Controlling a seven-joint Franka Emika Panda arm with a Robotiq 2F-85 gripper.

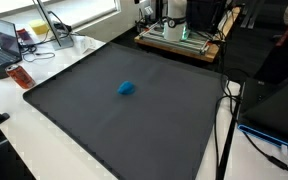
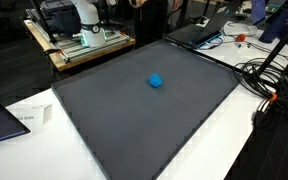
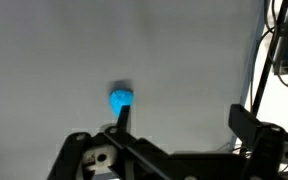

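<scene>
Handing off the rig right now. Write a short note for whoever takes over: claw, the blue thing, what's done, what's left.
Claw: open, holding nothing.
Blue object: lies alone near the middle of the dark mat, ahead of the claw in the wrist view, not touching it.
Done: nothing gripped yet.
Left: likely the approach and the grasp of the blue object.

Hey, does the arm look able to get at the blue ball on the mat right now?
Probably yes. The blue ball lies alone in the middle of the mat with nothing beside it. In the wrist view the jaws stand open, with only bare mat between them and the ball.
</scene>
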